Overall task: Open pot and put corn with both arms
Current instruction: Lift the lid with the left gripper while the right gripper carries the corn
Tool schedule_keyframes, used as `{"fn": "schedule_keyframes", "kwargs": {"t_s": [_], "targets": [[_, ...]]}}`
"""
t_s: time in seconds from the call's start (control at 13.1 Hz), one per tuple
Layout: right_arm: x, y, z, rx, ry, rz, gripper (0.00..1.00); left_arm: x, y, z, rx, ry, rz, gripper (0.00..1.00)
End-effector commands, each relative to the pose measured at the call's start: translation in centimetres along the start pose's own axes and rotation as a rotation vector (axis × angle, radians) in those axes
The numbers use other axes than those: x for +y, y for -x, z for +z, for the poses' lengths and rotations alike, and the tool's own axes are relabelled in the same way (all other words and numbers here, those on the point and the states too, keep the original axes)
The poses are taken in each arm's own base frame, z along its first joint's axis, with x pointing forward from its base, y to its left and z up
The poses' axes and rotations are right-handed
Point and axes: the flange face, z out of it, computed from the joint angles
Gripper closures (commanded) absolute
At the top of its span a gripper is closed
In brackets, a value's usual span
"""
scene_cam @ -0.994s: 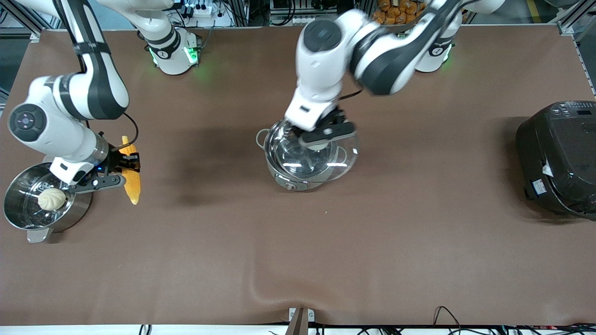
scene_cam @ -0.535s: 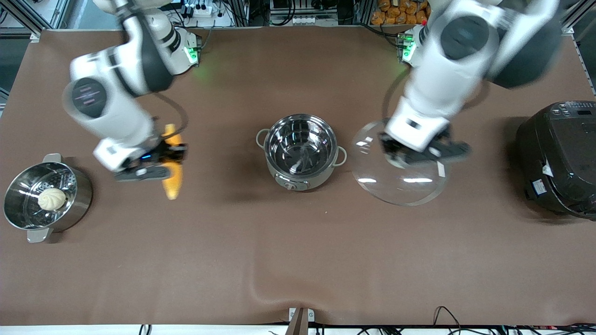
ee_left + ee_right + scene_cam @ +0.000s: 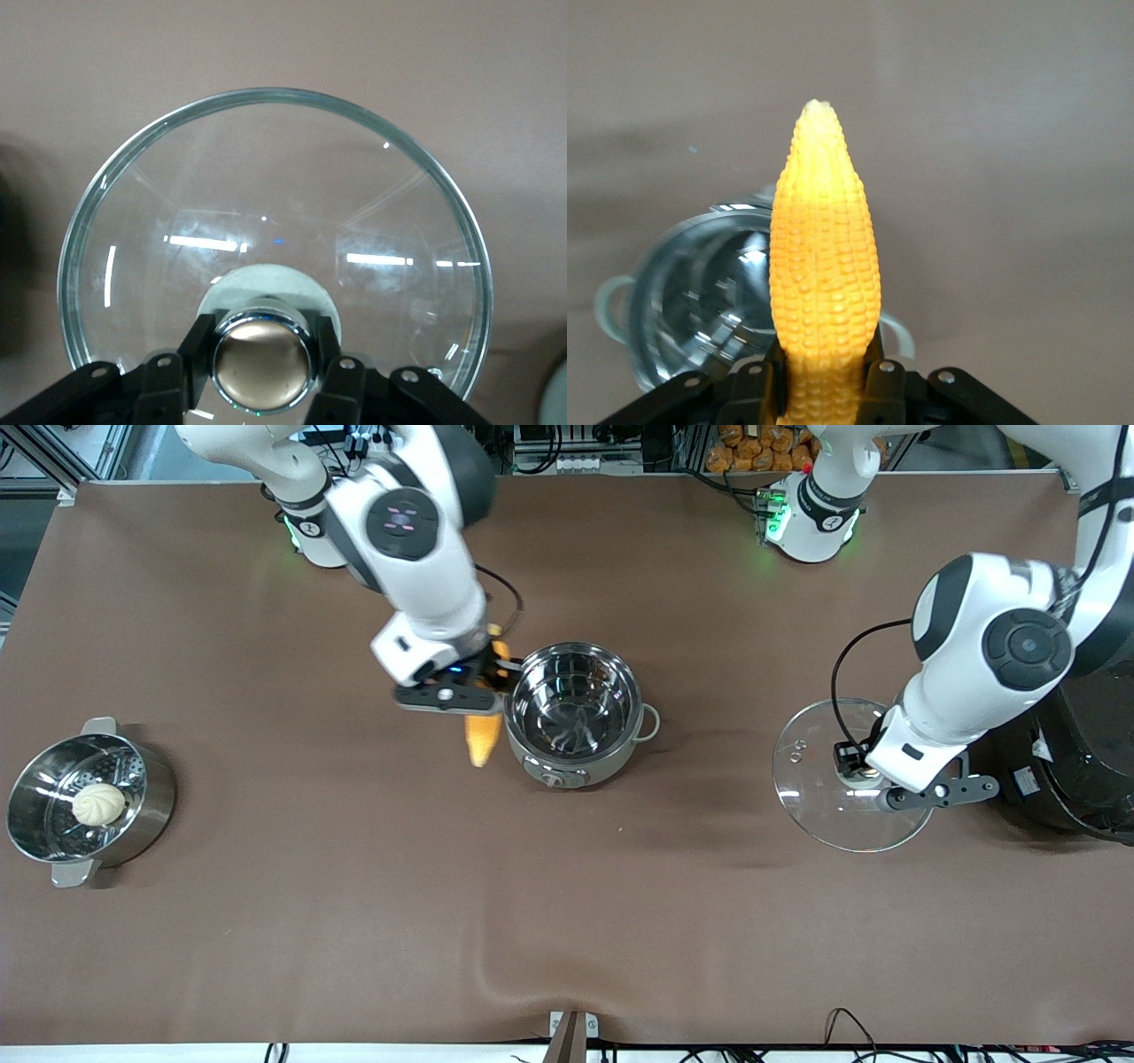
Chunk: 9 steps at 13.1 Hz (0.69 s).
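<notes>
The pot (image 3: 574,710) stands uncovered at the middle of the brown worktop (image 3: 354,886). Beside its rim, toward the right arm's end, the right gripper (image 3: 478,685) hangs with its fingers (image 3: 879,379) clenched on the corn (image 3: 483,737), whose tapered tip points toward the front camera. Toward the left arm's end, the left gripper (image 3: 864,773) grasps the knob (image 3: 261,358) of the glass lid (image 3: 819,775), high over the worktop beside the black cooker (image 3: 1076,779).
</notes>
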Motion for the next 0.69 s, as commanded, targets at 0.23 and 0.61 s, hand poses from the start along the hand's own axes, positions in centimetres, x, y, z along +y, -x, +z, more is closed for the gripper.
{"fn": "schedule_keyframes", "kwargs": {"t_s": [0.23,0.61], "targets": [[-6.2,3.9,9.5,0.061,0.038,0.218,0.99,-4.4,5.0,10.4,0.037,0.041,0.001,1.00],[-6.8,6.6,11.6,0.038,0.085,0.170,0.93,-6.2,6.6,15.5,-0.013,0.047,-0.002,1.00]]}}
